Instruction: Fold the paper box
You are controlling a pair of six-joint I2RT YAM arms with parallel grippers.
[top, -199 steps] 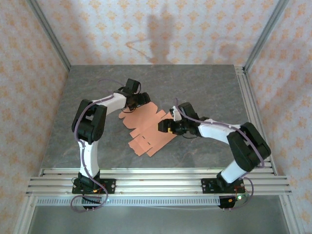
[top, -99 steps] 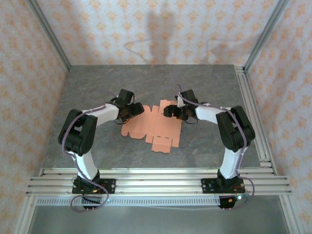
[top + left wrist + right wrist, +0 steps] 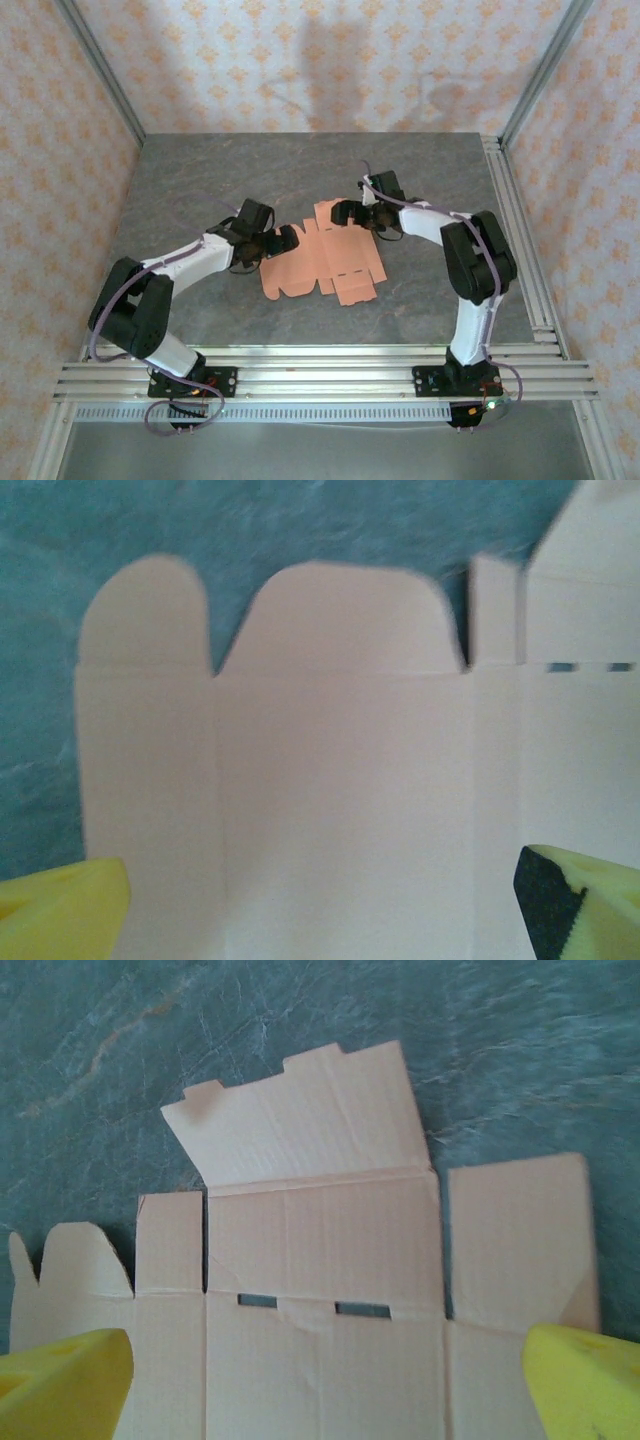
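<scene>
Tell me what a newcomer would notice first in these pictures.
The salmon-orange paper box stands out: a flat, unfolded sheet with rounded flaps, lying mid-way across the grey table. The left gripper is at its left edge and the right gripper at its far edge, both with jaws wide open.

The paper box (image 3: pixel 320 1290) lies unfolded on the table (image 3: pixel 500 1040); the end effector (image 3: pixel 325 1380) gapes wide.
</scene>
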